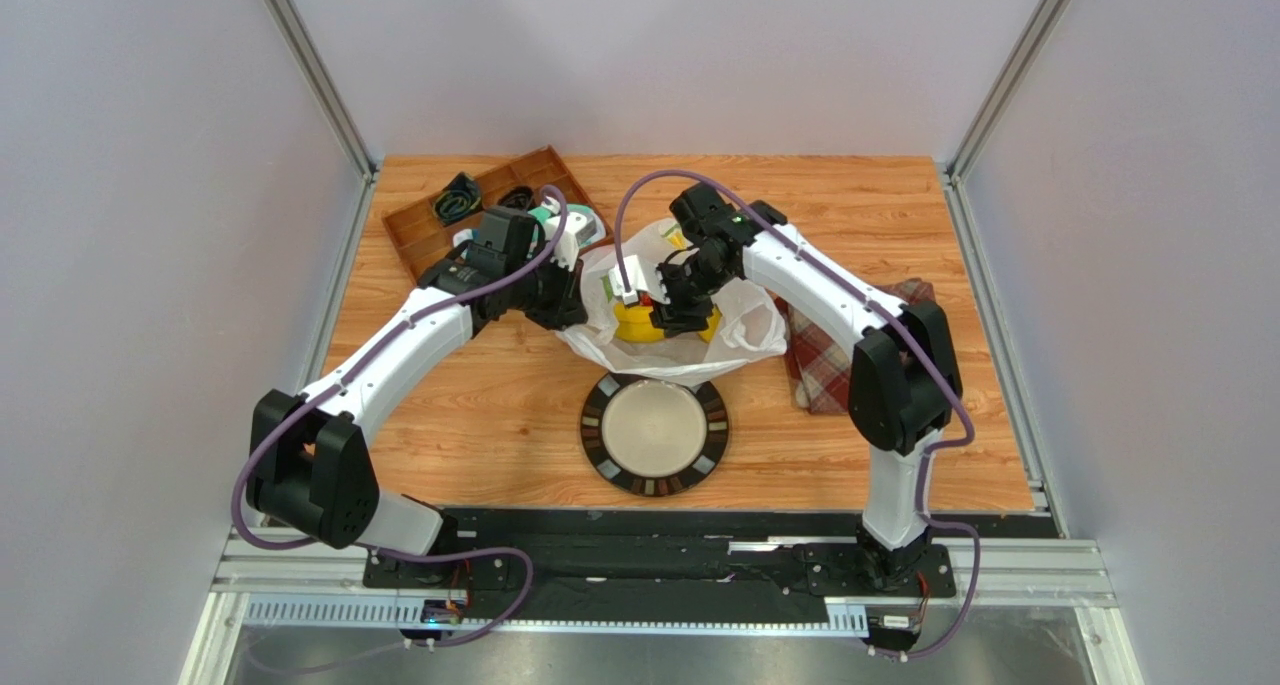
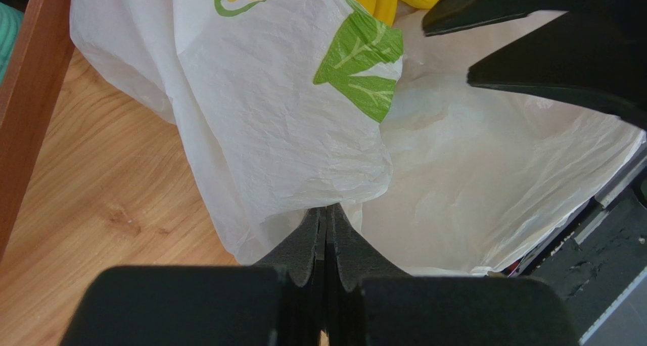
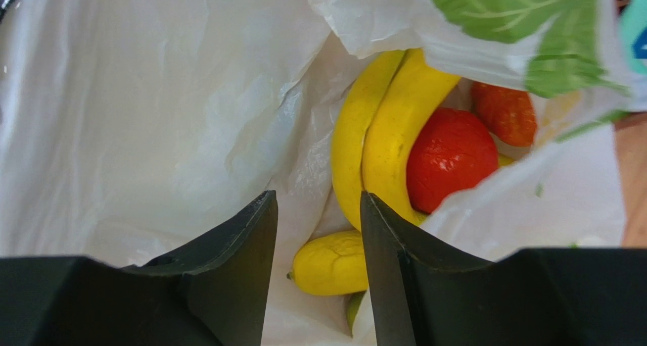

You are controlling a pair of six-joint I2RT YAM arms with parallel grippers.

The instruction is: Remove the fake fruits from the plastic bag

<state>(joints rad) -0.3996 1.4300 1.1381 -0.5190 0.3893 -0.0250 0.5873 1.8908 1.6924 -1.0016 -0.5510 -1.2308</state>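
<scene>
The top view looks down on the whole desk (image 1: 496,415) from high behind. Both wrist views face the plastic bag (image 1: 744,340) close up; all three share it.

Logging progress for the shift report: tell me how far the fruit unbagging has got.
Done: the left gripper is shut on the plastic bag at its edge, holding the mouth open. In hand: the right gripper is inside, jaws open beside the bananas. Left: everything; the bananas, red fruit and lemon all lie in the bag.
</scene>
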